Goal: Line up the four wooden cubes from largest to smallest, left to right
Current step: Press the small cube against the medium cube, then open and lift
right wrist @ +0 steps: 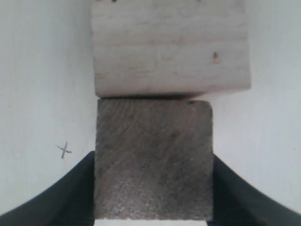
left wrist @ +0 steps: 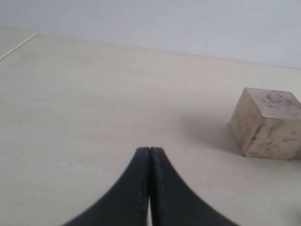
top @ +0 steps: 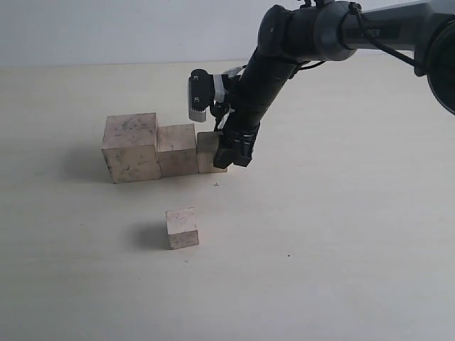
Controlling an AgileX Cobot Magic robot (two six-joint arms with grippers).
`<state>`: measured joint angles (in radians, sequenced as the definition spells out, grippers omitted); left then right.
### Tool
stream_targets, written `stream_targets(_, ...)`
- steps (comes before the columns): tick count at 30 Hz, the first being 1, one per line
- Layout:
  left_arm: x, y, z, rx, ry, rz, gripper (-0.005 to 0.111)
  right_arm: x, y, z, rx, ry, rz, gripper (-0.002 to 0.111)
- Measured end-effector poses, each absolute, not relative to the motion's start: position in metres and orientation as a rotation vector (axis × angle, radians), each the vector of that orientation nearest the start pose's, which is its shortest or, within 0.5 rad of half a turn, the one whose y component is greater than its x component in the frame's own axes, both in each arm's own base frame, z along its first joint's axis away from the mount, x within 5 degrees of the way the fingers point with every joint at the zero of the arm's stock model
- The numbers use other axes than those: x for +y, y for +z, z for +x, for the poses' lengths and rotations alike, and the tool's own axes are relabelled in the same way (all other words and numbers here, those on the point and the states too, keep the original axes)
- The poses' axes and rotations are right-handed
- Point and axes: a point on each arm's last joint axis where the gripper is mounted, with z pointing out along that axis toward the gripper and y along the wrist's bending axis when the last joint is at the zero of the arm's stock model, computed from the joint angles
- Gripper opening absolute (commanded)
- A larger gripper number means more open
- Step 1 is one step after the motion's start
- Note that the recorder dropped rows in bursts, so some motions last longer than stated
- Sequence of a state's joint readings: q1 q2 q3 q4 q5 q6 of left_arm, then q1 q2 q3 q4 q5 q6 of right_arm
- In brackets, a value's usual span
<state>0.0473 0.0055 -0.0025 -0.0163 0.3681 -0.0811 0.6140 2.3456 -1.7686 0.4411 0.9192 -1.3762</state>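
End cube (right wrist: 153,155) inside right pincer (right wrist: 153,200)

Work surface: one table (top: 341,270), pale cream, matte and flat, with scattered dark specks and a small pencilled cross (top: 217,185) near centre. Far boundary: plain whitish wall (top: 106,28), unmarked. Lighting: soft, even; shadows faint, falling left.

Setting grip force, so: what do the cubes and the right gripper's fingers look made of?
Cubes, including the gripped cube: seemingly raw unvarnished wood, matte, with grain lines and dark speckles. Right gripper fingers: black, smooth; plastic or rubber, can't tell which.
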Motion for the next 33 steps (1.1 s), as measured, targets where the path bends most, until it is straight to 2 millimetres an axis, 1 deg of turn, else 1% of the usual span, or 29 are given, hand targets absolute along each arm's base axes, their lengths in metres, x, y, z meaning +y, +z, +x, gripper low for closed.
stream_targets(10, 0.0020, 0.1806, 0.0531, 1.850, -0.039, -0.129, 0.000, 0.2979, 0.1152, 0.3700, 1.805, 0.370, -2.203, 0.000)
stream_targets(22, 0.0020, 0.1806, 0.0531, 1.850, -0.039, -0.129, 0.000, 0.2978, 0.1152, 0.3717, 1.839, 0.354, -2.168, 0.000)
stream_targets(27, 0.0020, 0.1806, 0.0531, 1.850, -0.039, -0.129, 0.000, 0.2969, 0.1148, 0.3755, 1.880, 0.305, -2.120, 0.000)
stream_targets(30, 0.0020, 0.1806, 0.0531, 1.850, -0.039, -0.129, 0.000, 0.2971, 0.1149, 0.3757, 1.858, 0.302, -2.133, 0.000)
stream_targets(33, 0.0020, 0.1806, 0.0531, 1.850, -0.039, -0.129, 0.000, 0.2989, 0.1159, 0.3738, 1.773, 0.342, -2.181, 0.000)
